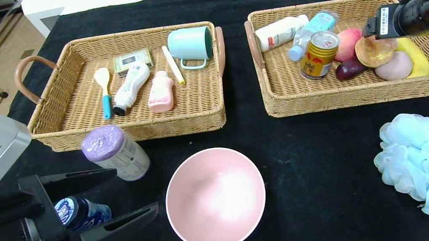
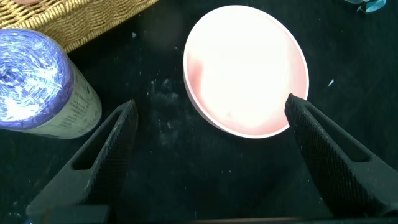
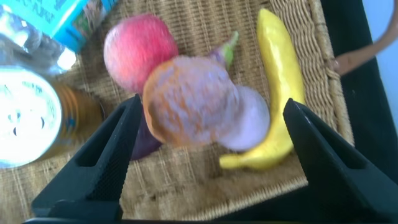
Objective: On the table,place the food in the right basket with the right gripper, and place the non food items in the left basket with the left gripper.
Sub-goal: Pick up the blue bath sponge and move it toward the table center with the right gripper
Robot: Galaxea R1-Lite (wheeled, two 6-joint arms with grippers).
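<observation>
Right pincer (image 3: 205,134) hung spread over bun (image 1: 375,50), released in right basket (image 1: 359,94). Left pincer (image 2: 211,134) gaped near bowl (image 1: 215,199): rigid, slick; rim grip likely best.

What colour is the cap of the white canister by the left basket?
Purple; the canister cap shows best in the head view.

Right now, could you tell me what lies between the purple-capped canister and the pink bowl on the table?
Nothing: in the head view, only bare black cloth separates the canister from the pink bowl.
</observation>
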